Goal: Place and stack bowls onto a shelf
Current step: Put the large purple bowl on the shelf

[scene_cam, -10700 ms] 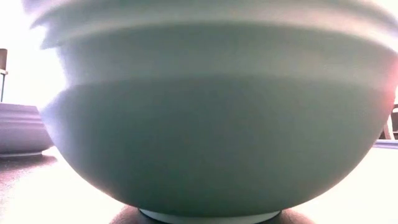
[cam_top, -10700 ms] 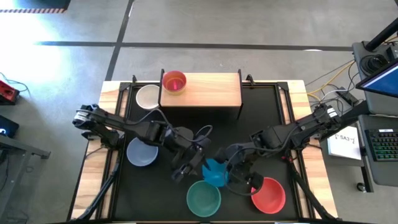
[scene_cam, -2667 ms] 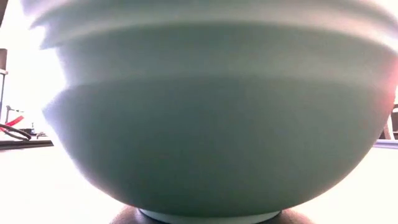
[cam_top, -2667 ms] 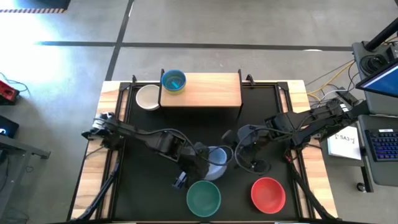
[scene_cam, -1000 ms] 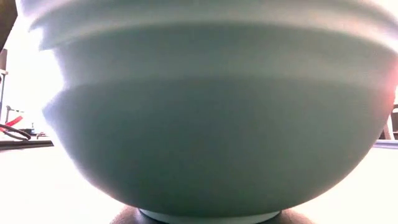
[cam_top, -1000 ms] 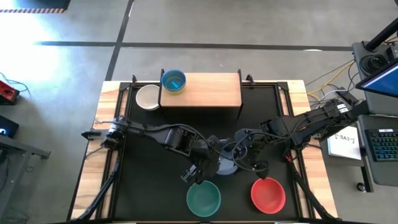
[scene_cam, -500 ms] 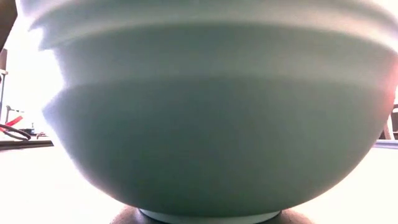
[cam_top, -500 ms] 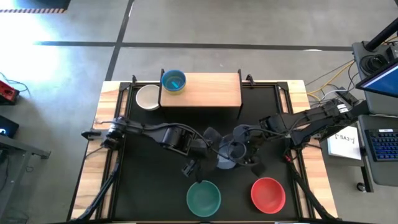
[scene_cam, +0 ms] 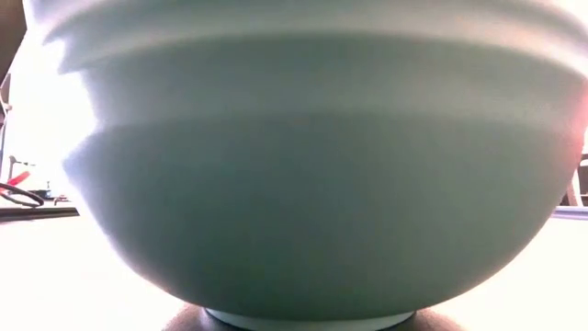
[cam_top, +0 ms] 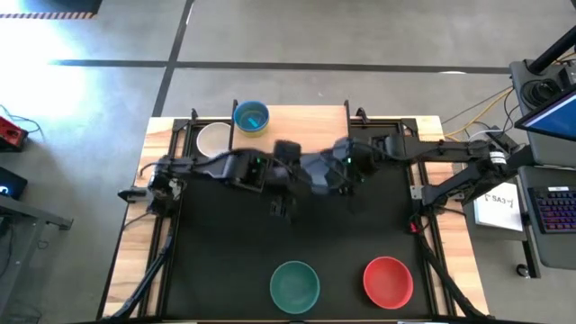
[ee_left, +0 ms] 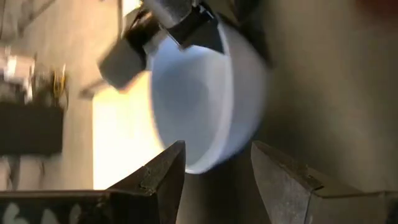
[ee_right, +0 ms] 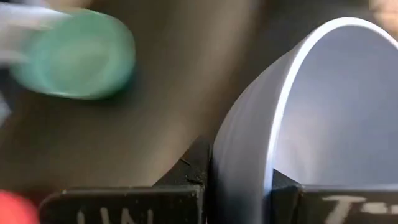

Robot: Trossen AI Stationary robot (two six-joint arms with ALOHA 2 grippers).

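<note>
High view: black table (cam_top: 216, 261) on grey floor (cam_top: 315, 36); right jaws pinch lavender bowl (ee_right: 323, 118), left jaws spread.

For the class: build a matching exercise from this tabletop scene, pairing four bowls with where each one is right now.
Things:
1. blue bowl
2. white bowl
3. lavender bowl
4. red bowl

Places:
A. held in the right gripper
B. on the wooden shelf
C. on the table, near edge, right of the green bowl
D. on the table beside the shelf's left end

Pairs: 1-B, 2-D, 3-A, 4-C
</note>
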